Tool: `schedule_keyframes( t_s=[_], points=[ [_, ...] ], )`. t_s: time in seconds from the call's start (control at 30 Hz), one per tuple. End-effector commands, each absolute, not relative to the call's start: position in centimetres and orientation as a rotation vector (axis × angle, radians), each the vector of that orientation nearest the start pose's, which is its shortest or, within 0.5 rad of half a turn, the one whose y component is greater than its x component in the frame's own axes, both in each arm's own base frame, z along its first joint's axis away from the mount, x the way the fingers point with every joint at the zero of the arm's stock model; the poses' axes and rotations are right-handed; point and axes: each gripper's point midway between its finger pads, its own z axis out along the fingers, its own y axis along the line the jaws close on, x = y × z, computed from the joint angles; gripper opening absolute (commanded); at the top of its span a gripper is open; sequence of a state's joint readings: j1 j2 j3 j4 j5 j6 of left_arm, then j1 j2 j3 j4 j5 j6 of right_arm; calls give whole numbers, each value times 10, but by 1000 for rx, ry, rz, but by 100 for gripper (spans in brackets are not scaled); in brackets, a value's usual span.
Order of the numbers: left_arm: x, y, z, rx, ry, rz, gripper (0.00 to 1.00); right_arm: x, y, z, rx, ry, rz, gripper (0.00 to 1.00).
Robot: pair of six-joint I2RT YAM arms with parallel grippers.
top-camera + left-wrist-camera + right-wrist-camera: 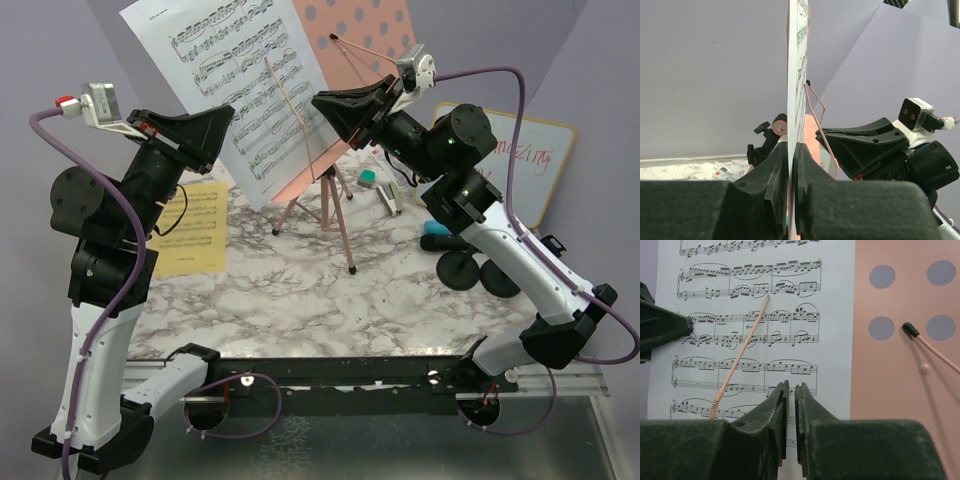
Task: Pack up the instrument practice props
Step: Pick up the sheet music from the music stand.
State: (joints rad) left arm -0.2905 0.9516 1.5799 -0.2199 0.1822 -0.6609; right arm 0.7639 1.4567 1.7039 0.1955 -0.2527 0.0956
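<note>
A: Sheet (230, 80) status?
B: Propped on the rack (370, 30), which is stood on the bench (300, 290). Its left edge is pinched by the left fingers (777, 165), likely so it can be slid out from under the wire clip (740, 352).
A: Right fingers (777, 410)?
B: Slightly apart, nothing held. They are kept facing the page, probably so the rack can be steadied.

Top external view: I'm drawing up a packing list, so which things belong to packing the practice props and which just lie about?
To pack: pink music rack, white sheet-music page, yellow sheet-music page, blue microphone, round mic bases.
Lying about: whiteboard, stapler, green eraser.
</note>
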Motion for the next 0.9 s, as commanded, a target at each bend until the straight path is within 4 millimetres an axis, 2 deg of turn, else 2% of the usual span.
schedule_keyframes(
  t_s=[0.0, 0.07, 0.13, 0.33, 0.4, 0.57, 0.87],
  points=[
    [240, -124, 595, -86, 1189, -923, 6, 272, 343, 580, -621, 961, 974, 31],
    [243, -125, 593, -88, 1198, -926, 6, 265, 342, 586, -632, 958, 1005, 47],
    [243, -126, 593, -88, 1197, -927, 5, 257, 341, 594, -641, 950, 1034, 55],
    [245, -127, 594, -87, 1195, -936, 5, 247, 345, 601, -666, 987, 1109, 65],
    [247, -128, 593, -86, 1197, -939, 5, 251, 349, 602, -671, 1004, 1111, 66],
    [247, -129, 593, -84, 1196, -944, 5, 264, 366, 588, -711, 1106, 1122, 64],
    [247, -132, 591, -78, 1197, -964, 5, 275, 382, 576, -730, 1151, 1147, 52]
  ],
)
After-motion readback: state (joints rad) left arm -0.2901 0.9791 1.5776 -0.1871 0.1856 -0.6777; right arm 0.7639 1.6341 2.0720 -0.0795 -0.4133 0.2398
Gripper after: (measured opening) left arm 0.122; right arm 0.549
